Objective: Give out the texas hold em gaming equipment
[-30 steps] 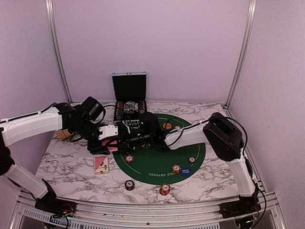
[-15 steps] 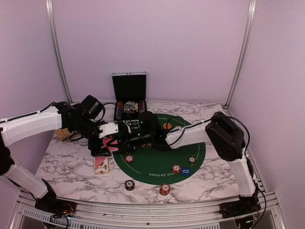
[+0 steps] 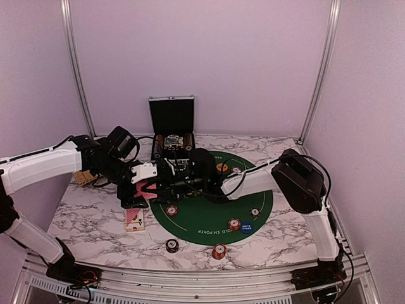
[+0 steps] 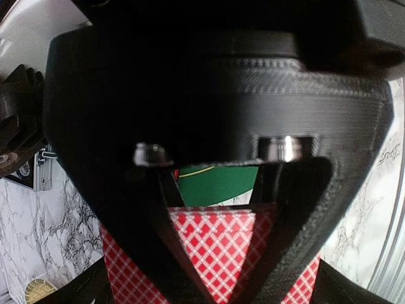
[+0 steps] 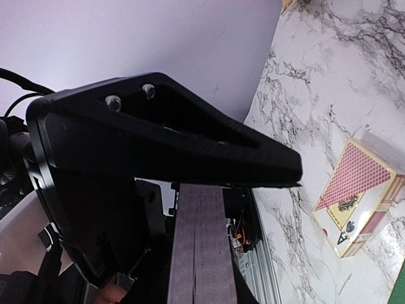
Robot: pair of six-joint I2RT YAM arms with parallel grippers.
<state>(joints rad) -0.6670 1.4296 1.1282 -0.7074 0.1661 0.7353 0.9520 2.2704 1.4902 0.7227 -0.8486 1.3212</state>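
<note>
Risk check: left tool [image 3: 144,187] gapes wide around the red-backed cards [image 4: 218,247], gripping nothing. Right tool [image 3: 163,185] pinches that deck edge-on at the green mat's [image 3: 209,223] 9 o'clock rim. A thin pinch like that could let cards fan out and spill.

Right gripper [image 5: 215,190]: black, closed on a card stack [image 5: 197,253] seen edge-on. Card box [image 5: 355,193]: red diamond back, spade emblem, lying on marble table [image 5: 316,95]. Lilac wall [image 5: 126,31] behind.
</note>
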